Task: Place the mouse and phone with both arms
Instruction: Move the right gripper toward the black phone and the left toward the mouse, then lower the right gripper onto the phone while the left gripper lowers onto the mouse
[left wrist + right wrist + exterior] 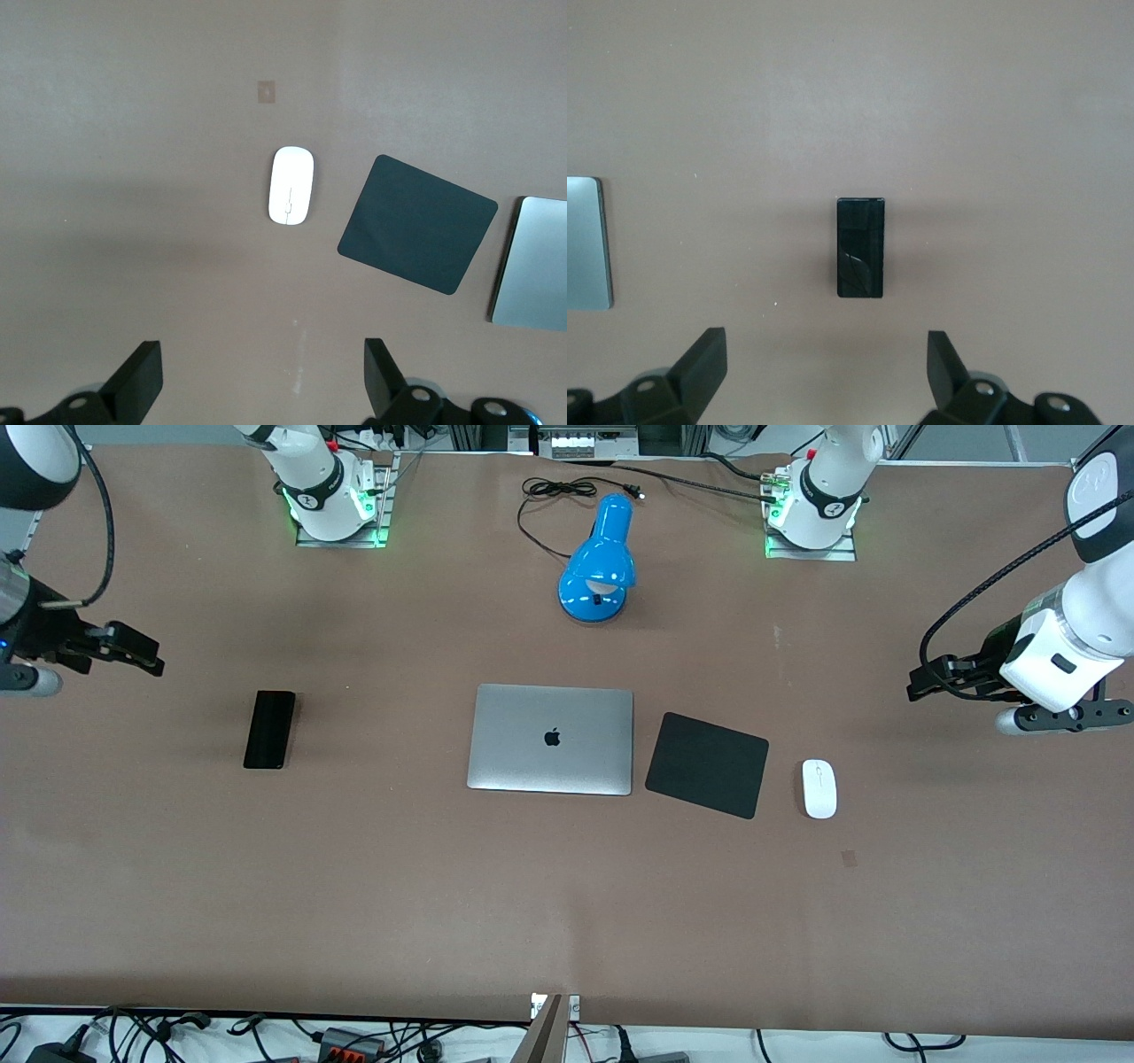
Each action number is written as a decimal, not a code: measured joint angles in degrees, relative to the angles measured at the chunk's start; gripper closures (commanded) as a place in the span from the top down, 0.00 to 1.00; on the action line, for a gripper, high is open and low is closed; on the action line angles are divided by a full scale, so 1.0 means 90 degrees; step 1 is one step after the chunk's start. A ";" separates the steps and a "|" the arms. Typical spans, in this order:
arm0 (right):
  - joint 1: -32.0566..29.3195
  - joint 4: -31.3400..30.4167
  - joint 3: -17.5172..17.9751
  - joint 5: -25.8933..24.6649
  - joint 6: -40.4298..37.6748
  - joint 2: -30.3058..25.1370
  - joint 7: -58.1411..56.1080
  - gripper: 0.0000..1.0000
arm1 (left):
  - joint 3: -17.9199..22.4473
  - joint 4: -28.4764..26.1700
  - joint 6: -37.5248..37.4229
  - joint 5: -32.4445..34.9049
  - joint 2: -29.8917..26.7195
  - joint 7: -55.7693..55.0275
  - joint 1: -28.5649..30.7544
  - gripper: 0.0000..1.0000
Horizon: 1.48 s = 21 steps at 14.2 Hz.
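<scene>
The white mouse (819,787) lies on the brown table beside the black mouse pad (708,764), toward the left arm's end; it also shows in the left wrist view (291,186). The black phone (269,729) lies flat toward the right arm's end, also seen in the right wrist view (860,248). My left gripper (921,683) (263,382) hangs open and empty high over the table's end past the mouse. My right gripper (146,657) (827,376) hangs open and empty high over the table near the phone.
A closed silver laptop (551,739) lies mid-table between phone and mouse pad. A blue desk lamp (600,562) with a black cord stands farther from the front camera, between the arm bases. A small tape patch (849,857) marks the table nearer the camera than the mouse.
</scene>
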 measured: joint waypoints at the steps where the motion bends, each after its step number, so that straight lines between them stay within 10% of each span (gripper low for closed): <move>1: -0.0001 -0.0013 0.0000 0.0000 0.0087 0.0081 0.0000 1.00 | 0.0000 0.0000 -0.0001 0.0000 0.0000 0.0000 0.0000 1.00; 14: -0.0003 -0.0386 -0.0006 -0.0151 0.0878 0.1439 0.0001 1.00 | 0.0011 -0.0005 0.0028 0.0000 0.0117 0.0259 0.0055 1.00; 21: 0.0015 -0.0980 -0.0005 -0.0339 0.1722 0.1884 0.0001 1.00 | -0.0018 0.0349 0.1756 0.0483 0.2382 0.0387 -0.0310 1.00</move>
